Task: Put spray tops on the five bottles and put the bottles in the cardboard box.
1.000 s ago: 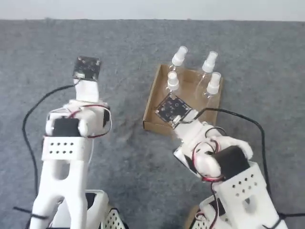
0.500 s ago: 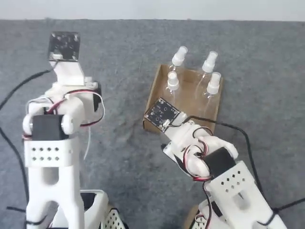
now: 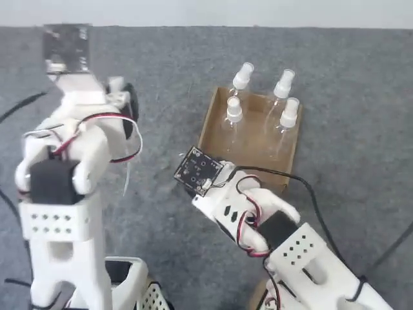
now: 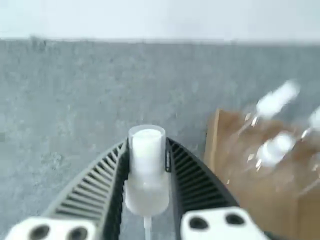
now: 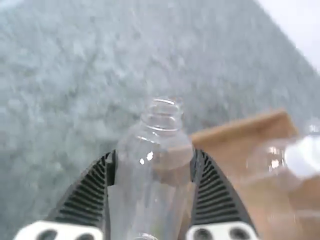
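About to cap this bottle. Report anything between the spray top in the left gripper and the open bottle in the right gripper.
Nothing visible. The left gripper clamps the spray top, the right gripper holds the uncapped bottle with its neck clear, and between the arms lies bare grey carpet.

The left arm [image 3: 61, 187] stands up tall on the left side. Its tool [image 4: 147, 145] has both fingers [image 4: 107, 175] pressed on a white spray top [image 4: 146, 180], one on each side. The right arm [image 3: 271, 226] leans low and points toward the middle. Its tool [image 5: 154, 159] squeezes a clear bottle [image 5: 150, 180] with an open neck.
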Motion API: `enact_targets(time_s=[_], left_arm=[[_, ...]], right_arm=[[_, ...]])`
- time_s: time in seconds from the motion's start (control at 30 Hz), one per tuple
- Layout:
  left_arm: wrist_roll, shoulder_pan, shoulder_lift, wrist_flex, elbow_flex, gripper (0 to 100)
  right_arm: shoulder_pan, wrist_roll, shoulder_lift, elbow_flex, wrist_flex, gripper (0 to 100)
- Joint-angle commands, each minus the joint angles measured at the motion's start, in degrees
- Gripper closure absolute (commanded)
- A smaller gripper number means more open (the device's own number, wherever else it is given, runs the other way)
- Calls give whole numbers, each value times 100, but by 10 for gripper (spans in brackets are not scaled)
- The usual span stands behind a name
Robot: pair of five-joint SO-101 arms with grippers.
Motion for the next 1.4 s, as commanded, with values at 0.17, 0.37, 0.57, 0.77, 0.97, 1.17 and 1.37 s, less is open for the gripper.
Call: enact_targets(time_s=[0.17, 0.37, 0.57, 0.77, 0.97, 1.17, 1.37], left_arm=[[844, -132, -1415, -193, -523, 988], [1714, -132, -2242, -1301, 558, 988], [1829, -132, -2716, -2488, 1991, 989], [1820, -132, -3147, -2629, 2536, 989], [1802, -167, -3305, -2620, 2624, 989], [1793, -141, -3279, -2409, 2747, 989], [1793, -132, -3305, -2330, 3055, 989]], right_arm=[[-338, -818, -119, -9, -620, 993], [-980, 79, -154, 343, -593, 993], [-1393, -360, -154, 387, -989, 993], [-1086, -703, -154, 387, -1182, 993], [-1095, -703, -154, 396, -1138, 993], [-1086, -712, -154, 396, -1130, 993], [-1086, -730, -154, 448, -1165, 993]])
